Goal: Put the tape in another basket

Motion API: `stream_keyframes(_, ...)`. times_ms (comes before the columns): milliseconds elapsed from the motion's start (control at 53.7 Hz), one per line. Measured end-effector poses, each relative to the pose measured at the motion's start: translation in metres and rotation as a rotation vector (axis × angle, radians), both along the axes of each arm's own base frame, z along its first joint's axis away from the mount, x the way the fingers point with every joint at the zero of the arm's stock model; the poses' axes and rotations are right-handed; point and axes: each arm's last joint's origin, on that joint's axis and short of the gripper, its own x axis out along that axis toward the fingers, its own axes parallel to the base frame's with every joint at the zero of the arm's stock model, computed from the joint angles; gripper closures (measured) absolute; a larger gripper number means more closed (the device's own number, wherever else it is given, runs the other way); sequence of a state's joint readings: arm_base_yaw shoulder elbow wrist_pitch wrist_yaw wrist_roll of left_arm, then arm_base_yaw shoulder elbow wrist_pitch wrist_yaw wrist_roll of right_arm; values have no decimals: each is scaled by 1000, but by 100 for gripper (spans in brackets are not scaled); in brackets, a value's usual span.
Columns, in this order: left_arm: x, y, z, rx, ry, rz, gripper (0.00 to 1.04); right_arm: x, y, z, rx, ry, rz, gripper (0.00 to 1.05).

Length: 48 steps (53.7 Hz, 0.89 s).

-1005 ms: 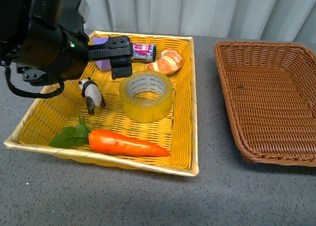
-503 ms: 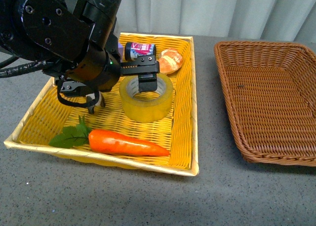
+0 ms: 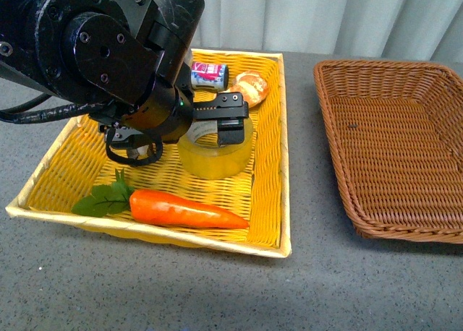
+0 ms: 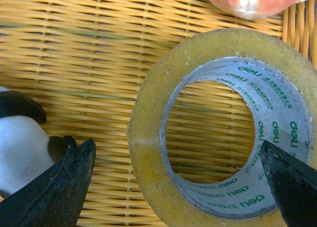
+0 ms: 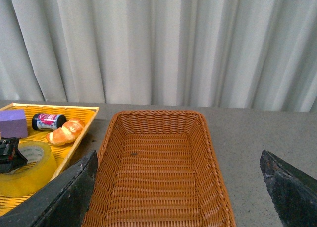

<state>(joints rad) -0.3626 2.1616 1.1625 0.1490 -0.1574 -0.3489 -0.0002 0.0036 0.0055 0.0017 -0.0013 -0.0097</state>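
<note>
Holding my left fingers point(image 4: 69, 180) spread wide over the tape point(image 4: 148, 142); it looks light, rigid, slick-sided, so I'd clamp across its outer wall; right fingers point(image 5: 69, 192) hang apart too

The brand word "deli" is printed in small green letters on the white inner core point(image 4: 277, 130) of the tape point(image 4: 148, 152). It is repeated around the ring in several rows and can be read in the left wrist view only. Pink, white and dark print is seen on the small jar point(image 3: 210, 74) in the front view, but none of its wording can be made out.
</note>
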Motion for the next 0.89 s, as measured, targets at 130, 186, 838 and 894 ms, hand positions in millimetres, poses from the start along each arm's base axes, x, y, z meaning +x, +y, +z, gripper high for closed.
stream_keyframes(130,1,0,1,8,-2,7,28,0,0,0,0,0,0,9)
stream_keyframes(186,1,0,0,12,-1,10,35,0,0,0,0,0,0,9)
stream_keyframes(838,1,-1,2,49,16,-11,89,0,0,0,0,0,0,9)
stream_keyframes(894,2,1,10,51,6,-47,89,0,0,0,0,0,0,9)
